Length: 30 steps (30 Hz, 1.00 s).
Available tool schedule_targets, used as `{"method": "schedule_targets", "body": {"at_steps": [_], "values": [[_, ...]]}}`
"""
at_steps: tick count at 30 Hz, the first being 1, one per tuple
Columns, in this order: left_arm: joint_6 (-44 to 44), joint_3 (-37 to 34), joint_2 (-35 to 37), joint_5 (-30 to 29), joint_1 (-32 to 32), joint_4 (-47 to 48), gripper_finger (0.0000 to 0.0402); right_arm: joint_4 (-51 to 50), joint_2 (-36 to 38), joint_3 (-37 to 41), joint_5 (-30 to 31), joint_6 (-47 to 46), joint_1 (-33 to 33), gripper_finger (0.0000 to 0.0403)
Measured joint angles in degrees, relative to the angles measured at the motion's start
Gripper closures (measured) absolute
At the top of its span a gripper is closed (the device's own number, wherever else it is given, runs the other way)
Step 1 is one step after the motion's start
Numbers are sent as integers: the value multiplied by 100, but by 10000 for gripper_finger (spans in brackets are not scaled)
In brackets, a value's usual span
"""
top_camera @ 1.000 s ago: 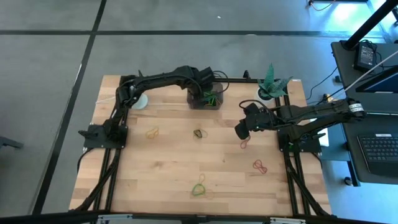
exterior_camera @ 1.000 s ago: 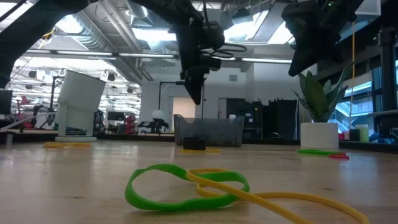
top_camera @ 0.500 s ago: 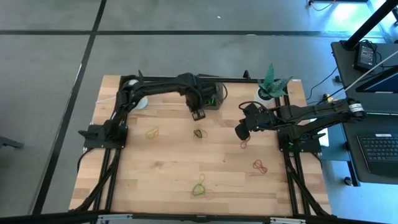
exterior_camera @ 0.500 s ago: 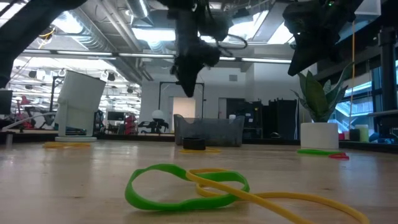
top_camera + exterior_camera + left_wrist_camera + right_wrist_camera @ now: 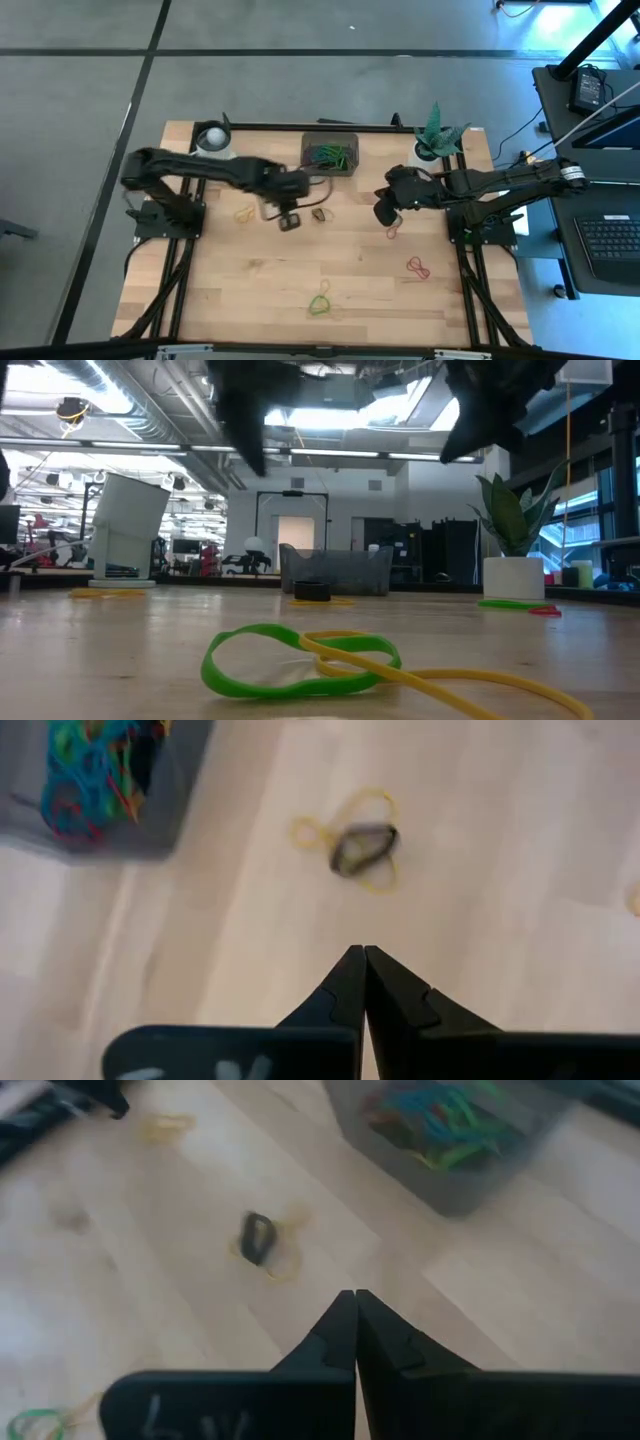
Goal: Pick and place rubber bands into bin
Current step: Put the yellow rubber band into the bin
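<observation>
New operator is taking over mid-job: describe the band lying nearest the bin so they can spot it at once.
Start at the bin at the table's far edge. Just in front of it, toward the table's middle, lies a black band on a yellow one, beside the left gripper. No other loose band on the table is black.

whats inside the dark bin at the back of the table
The small dark translucent-walled rectangular bin holds a tangled pile of thin rubber bands, mostly green with some blue, red and yellow. The pile covers the bin's floor, so how many lie underneath cannot be seen.

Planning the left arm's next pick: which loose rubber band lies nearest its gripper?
The black-and-yellow band pair, just beside the shut left gripper; the yellow band lies farther, the red and green ones much farther.
</observation>
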<state>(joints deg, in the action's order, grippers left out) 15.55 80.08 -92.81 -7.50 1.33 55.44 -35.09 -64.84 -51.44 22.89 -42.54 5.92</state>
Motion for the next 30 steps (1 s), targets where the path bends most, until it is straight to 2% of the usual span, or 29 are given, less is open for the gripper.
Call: {"method": "schedule_targets", "body": {"at_steps": [5, 11, 14, 17, 24, 30], "values": [[402, -1572, 1460, 3, -404, -825, 399, 690, -52, -13, 7, 293, 228, 401], [1088, -2925, 2870, 5, -1006, -1381, 400, 502, -755, -740, 353, 166, 690, 402], [1392, -3362, 3388, 6, -1352, -1396, 399, 130, -1458, -1523, 380, 39, 932, 402], [1547, -3685, 3810, 8, -1688, -1406, 399, -790, -2327, -2579, 327, -384, 1168, 403], [1568, -3997, 4397, -64, -2373, -1391, 398, -2976, -4280, -5023, -229, -2184, 1644, 403], [1573, -4211, 4596, -183, -2762, -1362, 399, -3263, -5440, -6299, -545, -3052, 2083, 403]]}}
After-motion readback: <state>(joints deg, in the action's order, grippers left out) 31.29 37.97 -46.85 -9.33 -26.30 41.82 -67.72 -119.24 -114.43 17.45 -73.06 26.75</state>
